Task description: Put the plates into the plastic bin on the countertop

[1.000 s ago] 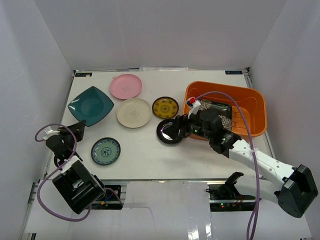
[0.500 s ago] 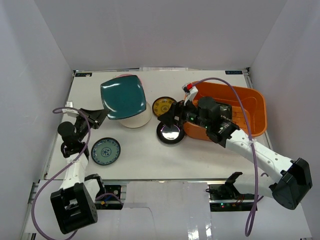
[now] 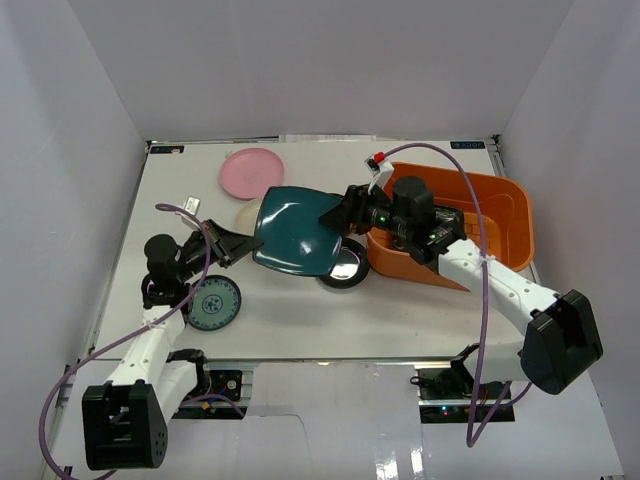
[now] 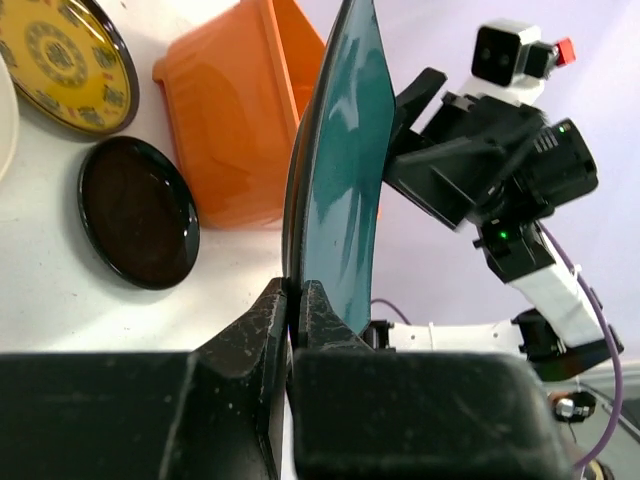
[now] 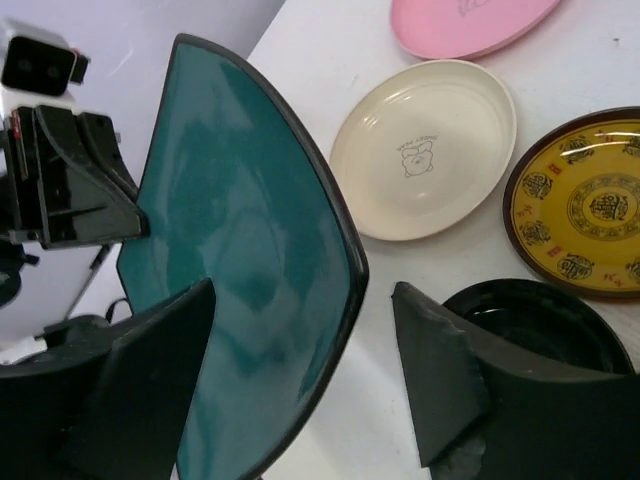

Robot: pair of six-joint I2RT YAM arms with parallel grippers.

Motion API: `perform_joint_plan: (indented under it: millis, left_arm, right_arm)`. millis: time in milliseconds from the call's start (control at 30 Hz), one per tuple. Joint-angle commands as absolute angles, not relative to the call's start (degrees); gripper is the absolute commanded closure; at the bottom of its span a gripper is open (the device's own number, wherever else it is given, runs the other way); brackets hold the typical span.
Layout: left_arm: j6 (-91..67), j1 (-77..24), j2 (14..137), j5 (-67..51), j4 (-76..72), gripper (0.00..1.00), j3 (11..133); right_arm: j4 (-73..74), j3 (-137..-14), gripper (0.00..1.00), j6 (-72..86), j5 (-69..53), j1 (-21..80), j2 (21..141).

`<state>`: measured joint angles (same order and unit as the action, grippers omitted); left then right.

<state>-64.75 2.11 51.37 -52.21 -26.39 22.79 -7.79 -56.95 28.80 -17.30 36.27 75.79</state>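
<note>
Top external view: the left claw (image 3: pixel 245 243) is pinched tight on one edge of the square dark teal plate (image 3: pixel 300 232), holding it tilted in the air above the bench (image 3: pixel 300 310), beside the plastic bin (image 3: pixel 495 215). The right claw (image 5: pixel 302 292) gapes wide, straddling the plate's opposite edge; whether it touches the plate is unclear.

arms (image 3: pixel 502 288): white links, black joints
cables (image 3: pixel 486 330): purple loops
right gripper (image 5: pixel 300 295): black wedge fingers (image 5: pixel 445 380)
wrist camera (image 4: pixel 510 55): white, red tab
</note>
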Motion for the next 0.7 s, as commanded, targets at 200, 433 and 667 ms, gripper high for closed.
perform_joint_plan:
  millis: [200,433,667]
  left_arm:
    - [-66.53,-1.58,53.26,-52.29,-34.80,0.90,26.10]
    - [-56.62,-2.28,56.60,-48.35,-20.94,0.20,32.77]
    - [-46.24,-2.37,58.36,-32.30,-3.53,0.14,39.81]
  right_arm:
    - [-21.71,-51.15,0.92,39.72,-20.21,34.11,72.25]
    - [-21.45,-49.57,0.92,45.52,-24.95,14.30,64.52]
    - [-17.32,-45.89,0.92,47.11,-32.18,-10.88,59.51]
